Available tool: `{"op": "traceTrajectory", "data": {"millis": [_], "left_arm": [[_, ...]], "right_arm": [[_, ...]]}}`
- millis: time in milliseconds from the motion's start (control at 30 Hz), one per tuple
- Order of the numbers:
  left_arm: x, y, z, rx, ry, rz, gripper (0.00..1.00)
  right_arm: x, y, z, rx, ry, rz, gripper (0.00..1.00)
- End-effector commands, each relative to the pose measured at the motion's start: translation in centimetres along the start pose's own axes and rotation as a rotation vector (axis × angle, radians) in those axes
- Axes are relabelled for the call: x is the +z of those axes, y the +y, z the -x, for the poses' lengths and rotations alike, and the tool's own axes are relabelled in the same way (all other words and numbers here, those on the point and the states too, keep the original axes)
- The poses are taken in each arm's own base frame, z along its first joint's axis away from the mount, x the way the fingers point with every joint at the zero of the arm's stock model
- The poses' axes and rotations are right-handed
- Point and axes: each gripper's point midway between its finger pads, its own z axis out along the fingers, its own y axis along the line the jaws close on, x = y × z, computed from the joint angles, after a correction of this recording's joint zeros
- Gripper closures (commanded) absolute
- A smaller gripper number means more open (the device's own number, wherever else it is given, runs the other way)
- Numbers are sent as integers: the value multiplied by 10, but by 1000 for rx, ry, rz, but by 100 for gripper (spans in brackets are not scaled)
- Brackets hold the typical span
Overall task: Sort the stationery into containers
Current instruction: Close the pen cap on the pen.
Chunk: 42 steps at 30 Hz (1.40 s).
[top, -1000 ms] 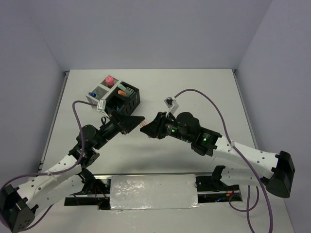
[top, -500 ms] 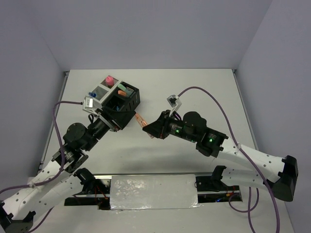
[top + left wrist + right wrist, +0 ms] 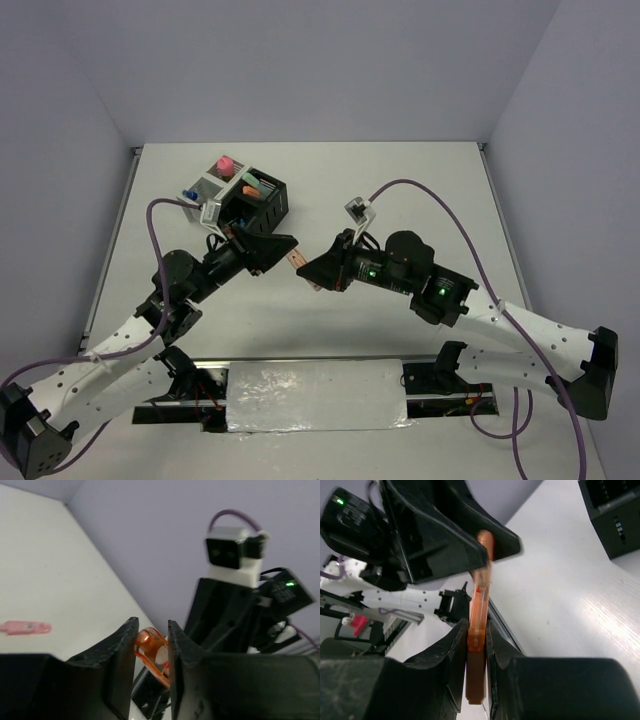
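At the near edge of the bench (image 3: 420,190), a crinkled silvery sheet (image 3: 315,395) lies between the two arm bases. Both arms reach inward from there and meet over the middle of the bench.

The right end effector (image 3: 476,630) is pinching an orange pen (image 3: 481,595) by its lower half, with the fingers pressed against its sides. The pen is held up off the bench and points toward the other arm. The left end effector (image 3: 152,630) faces it, fingers narrowly apart, and the pen's rounded tip sits in the gap between them. I cannot tell whether those fingers press on the tip or only flank it.

In the left wrist view a small pink item (image 3: 25,627) lies flat on the bench, apart from both arms.

Farther back, left of centre, the four mesh bins (image 3: 272,205) stand together in a square, two black on the right and two pale on the left. One black bin holds an orange marker (image 3: 251,189) and a green marker (image 3: 248,179). A pink-capped bottle (image 3: 225,161) stands up out of the far pale bin. Something blue (image 3: 190,193) shows in the nearer pale one.
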Motion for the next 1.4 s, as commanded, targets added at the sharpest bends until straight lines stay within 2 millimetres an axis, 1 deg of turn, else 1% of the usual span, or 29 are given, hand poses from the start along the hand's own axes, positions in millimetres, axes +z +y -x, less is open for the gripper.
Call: {"op": "traceTrajectory", "data": {"millis": [0,33,67,100,133,233,400,433,567,633,700,733,900,1033,1100,1133,1200,1233,1267,1300,1333,1367], "left_arm": [[-2,-31,4,55,-13,-170,66],[-2,-31,3,57,-9,-172,71],[-3,-33,1,61,1,-181,83],[-2,-32,-1,64,10,-179,89],[-1,-30,-3,62,19,-173,99],[0,-27,-8,51,41,-174,100],[0,-15,-17,19,56,-138,100],[0,-12,-16,16,50,-128,100],[-1,-7,-15,2,34,-107,100],[-1,-10,-12,-4,15,-114,100],[-2,-10,-12,-18,11,-121,100],[-2,-13,-10,-18,2,-141,100],[0,-11,-19,-48,27,-158,100],[-1,-10,-24,-59,36,-171,100],[-2,-12,-26,-57,44,-179,100],[-2,-13,-28,-54,49,-182,100],[-3,-15,-35,-50,70,-183,100],[-4,-15,-44,-42,94,-182,100],[-4,-12,-48,-42,104,-171,100],[-5,-10,-55,-41,119,-166,100],[-9,-7,-67,-49,149,-164,100],[-11,-4,-73,-56,156,-160,100]], "right_arm": [[-9,30,28,-51,-74,93,100],[-9,29,29,-55,-77,87,100],[-9,27,31,-56,-88,76,100],[-10,26,33,-57,-96,69,100],[-11,25,33,-56,-102,62,100],[-10,25,40,-68,-128,55,100],[-10,43,55,-104,-179,130,100],[-12,49,59,-116,-199,158,100],[-17,64,62,-148,-213,229,100],[-19,65,62,-149,-223,240,100],[-23,65,66,-147,-248,239,100],[-23,65,67,-146,-255,235,100],[-23,70,75,-156,-291,251,100],[-23,80,86,-177,-316,278,100],[-18,78,89,-180,-321,261,100],[-17,83,97,-198,-336,260,100],[-9,85,102,-221,-333,255,100],[-4,92,114,-253,-344,251,100],[-2,96,120,-271,-347,252,100],[-6,112,139,-309,-382,264,100],[1,112,144,-324,-381,253,100],[3,116,152,-339,-392,251,100]]}}
